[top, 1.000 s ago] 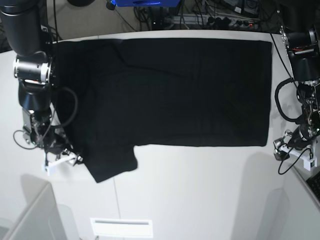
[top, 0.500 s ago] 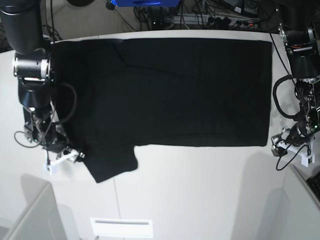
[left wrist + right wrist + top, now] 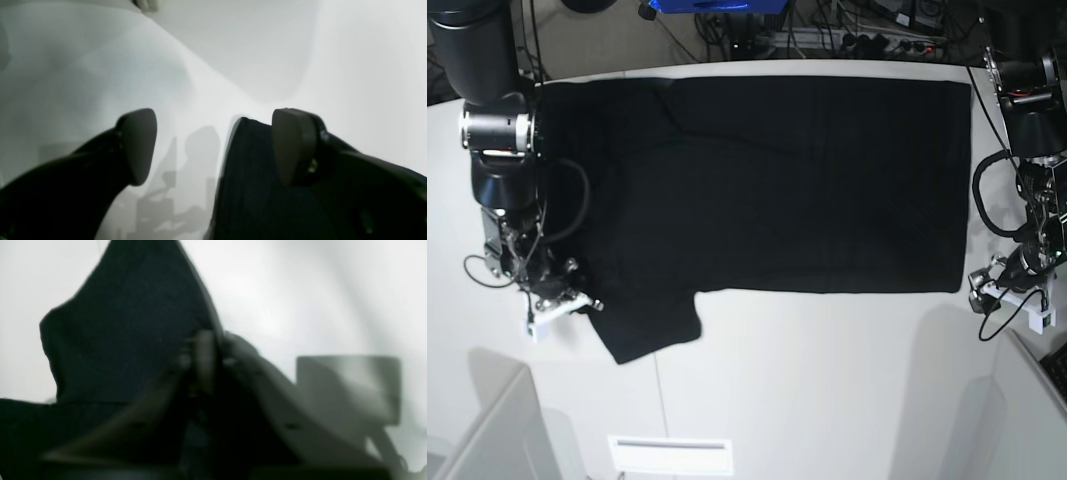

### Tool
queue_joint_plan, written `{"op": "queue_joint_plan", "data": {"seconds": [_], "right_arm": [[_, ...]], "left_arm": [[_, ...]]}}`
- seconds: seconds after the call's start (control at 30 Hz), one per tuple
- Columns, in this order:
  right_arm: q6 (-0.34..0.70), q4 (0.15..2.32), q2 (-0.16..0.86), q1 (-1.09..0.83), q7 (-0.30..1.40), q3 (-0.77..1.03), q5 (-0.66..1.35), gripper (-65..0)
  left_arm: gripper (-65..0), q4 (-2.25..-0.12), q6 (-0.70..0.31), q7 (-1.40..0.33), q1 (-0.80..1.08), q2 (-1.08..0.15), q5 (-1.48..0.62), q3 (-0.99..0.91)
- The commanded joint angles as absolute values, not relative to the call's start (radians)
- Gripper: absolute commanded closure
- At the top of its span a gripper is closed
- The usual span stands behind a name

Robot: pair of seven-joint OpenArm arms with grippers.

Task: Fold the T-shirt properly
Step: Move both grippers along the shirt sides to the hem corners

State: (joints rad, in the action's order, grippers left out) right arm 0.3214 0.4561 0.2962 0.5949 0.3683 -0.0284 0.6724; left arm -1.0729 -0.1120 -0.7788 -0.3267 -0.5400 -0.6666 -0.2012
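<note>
The black T-shirt [image 3: 777, 180] lies spread flat on the white table [image 3: 827, 380], with one sleeve [image 3: 652, 325] sticking out toward the front left; no print shows. My right gripper [image 3: 585, 302] is at the outer edge of that sleeve. In the right wrist view its jaws [image 3: 204, 356] are pressed together on the sleeve's edge [image 3: 126, 333]. My left gripper [image 3: 979, 287] is above the shirt's front right corner. In the left wrist view it [image 3: 217, 146] is open, with the cloth corner [image 3: 247, 173] lying on the table below, partly behind its right finger [image 3: 293, 146].
Cables and equipment [image 3: 827, 30] run along the table's back edge. A white slotted plate [image 3: 669, 455] lies at the front edge. Grey panels stand at the front left [image 3: 487, 430] and front right [image 3: 1037, 400].
My right gripper has moved inward onto the sleeve's edge and closed there. My left gripper has shifted slightly toward the shirt's front right corner. The shirt lies as before.
</note>
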Motion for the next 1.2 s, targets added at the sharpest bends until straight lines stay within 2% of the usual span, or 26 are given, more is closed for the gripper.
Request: {"op": "queue_joint_plan", "data": {"seconds": [0.0,0.1,0.2,0.27,0.43,0.67,0.83,1.0,1.07,1.17], "right_arm": [[0.317,0.464,0.306,0.621,0.377,-0.030,0.668,0.0],[0.315,0.464,0.306,0.621,0.380,-0.030,0.668,0.0],[0.315,0.464,0.306,0.621,0.383,-0.030,0.668,0.0],[0.315,0.464,0.306,0.621,0.383,-0.030,0.668,0.0],[0.315,0.464,0.306,0.621,0.383,-0.030,0.668,0.0],[0.315,0.470,0.306,0.621,0.384,-0.030,0.668,0.0],[0.315,0.472,0.306,0.619,0.412,-0.024,0.671,0.0],[0.315,0.472,0.306,0.619,0.412,-0.024,0.671,0.0],[0.315,0.472,0.306,0.618,0.412,-0.024,0.671,0.0],[0.315,0.472,0.306,0.613,0.409,-0.024,0.670,0.0]], "left_arm": [[-52.2,-1.059,-0.117,-0.763,-0.354,-0.561,-0.680,-0.206],[-53.0,-0.957,-0.127,-0.809,-0.423,-0.559,-0.682,-0.208],[-61.5,-0.878,-0.239,-0.819,-0.467,-0.559,-0.674,-0.208],[-65.0,-0.854,-0.268,-0.817,-0.476,-0.558,-0.674,-0.208],[-65.0,-0.805,-0.268,-0.817,-0.498,-0.553,-0.674,-0.206],[-65.0,-0.688,-0.268,-0.771,-0.573,-0.512,-0.674,-0.033],[-65.0,-0.561,-0.268,-0.705,-0.604,-0.479,-0.674,0.010],[-65.0,-0.550,-0.268,-0.697,-0.605,-0.458,-0.676,0.050],[-62.0,-0.550,-0.268,-0.697,-0.601,-0.444,-0.676,0.050],[-50.4,-0.550,-0.268,-0.697,-0.598,-0.443,-0.676,0.051]]}}
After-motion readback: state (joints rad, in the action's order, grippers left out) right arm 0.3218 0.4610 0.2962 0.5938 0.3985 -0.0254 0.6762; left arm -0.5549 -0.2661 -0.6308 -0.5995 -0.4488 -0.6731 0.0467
